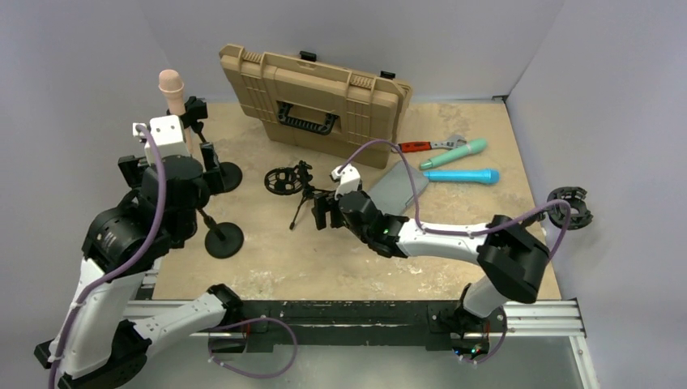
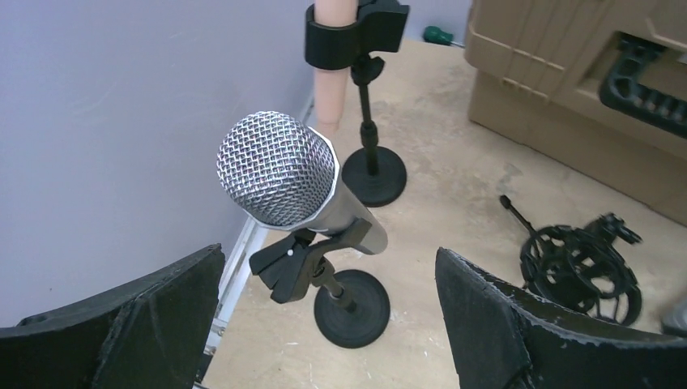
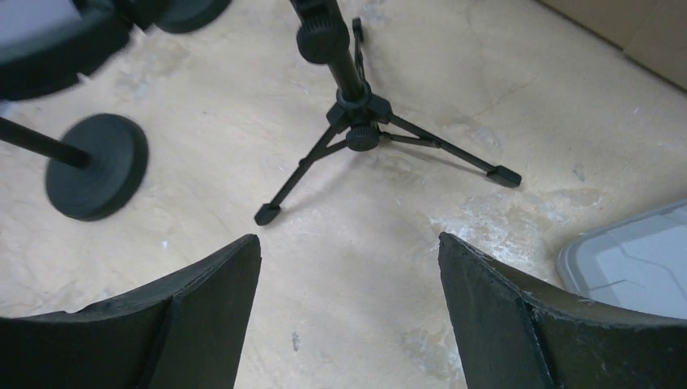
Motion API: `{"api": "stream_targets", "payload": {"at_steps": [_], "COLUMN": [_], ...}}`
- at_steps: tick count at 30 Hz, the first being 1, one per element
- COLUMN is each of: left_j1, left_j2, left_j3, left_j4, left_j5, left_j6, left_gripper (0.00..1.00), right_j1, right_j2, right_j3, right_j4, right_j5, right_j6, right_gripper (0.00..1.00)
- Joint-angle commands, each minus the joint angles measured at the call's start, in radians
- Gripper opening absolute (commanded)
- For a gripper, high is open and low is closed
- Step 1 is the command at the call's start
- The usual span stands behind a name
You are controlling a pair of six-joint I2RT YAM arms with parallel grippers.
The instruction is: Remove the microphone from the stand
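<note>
We find the microphone [image 2: 279,170] clipped in its stand [image 2: 351,308]. The left gripper [image 2: 330,251], jaws wide apart, straddles it. The right gripper [image 3: 348,239] is likewise apart and empty. Risk: pulling against the clip unbraced could topple the stand.

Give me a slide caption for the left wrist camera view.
Open left gripper hovers before a silver mesh-headed microphone clipped in its black round-base stand.

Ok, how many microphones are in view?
4: silver microphone clipped in the near stand, pink microphone in the stand behind it, teal microphone and blue microphone lying by the wrench. More may be hidden.
</note>
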Motion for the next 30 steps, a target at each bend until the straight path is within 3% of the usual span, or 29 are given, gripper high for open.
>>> {"api": "stream_targets", "payload": {"at_steps": [1, 4, 8, 12, 16, 25, 30], "left_j1": [0.098, 0.185, 0.241, 0.282, 0.345, 0.377, 0.377], "left_j2": [-0.004, -0.024, -0.026, -0.048, -0.073, -0.161, -0.225], "left_j3": [-0.088, -0.143, -0.187, -0.284, -0.349, -0.462, -0.500], "left_j4": [0.215, 0.311, 0.356, 0.504, 0.579, 0.733, 0.742], "left_j5": [-0.055, 0.019, 0.004, -0.027, 0.018, 0.097, 0.164], "left_j6": [0.078, 0.082, 0.062, 0.082, 0.067, 0.138, 0.193], "left_gripper": [1.00, 1.00, 1.00, 0.96, 0.91, 0.72, 0.53], "right_j1": [-0.008, -0.007, -0.007, -0.007, -0.007, -0.007, -0.007], "right_j2": [-0.105, -0.140, -0.163, -0.164, -0.173, -0.210, -0.240], "right_j3": [-0.033, -0.032, -0.046, -0.046, -0.044, -0.056, -0.062], "right_j4": [0.035, 0.025, 0.032, 0.028, 0.023, 0.003, -0.009], "right_j5": [-0.026, -0.026, -0.031, -0.037, -0.034, -0.020, -0.008], "right_j6": [0.013, 0.012, 0.036, 0.051, 0.044, 0.053, 0.061], "right_gripper": [0.79, 0.79, 0.78, 0.78, 0.79, 0.78, 0.79]}}
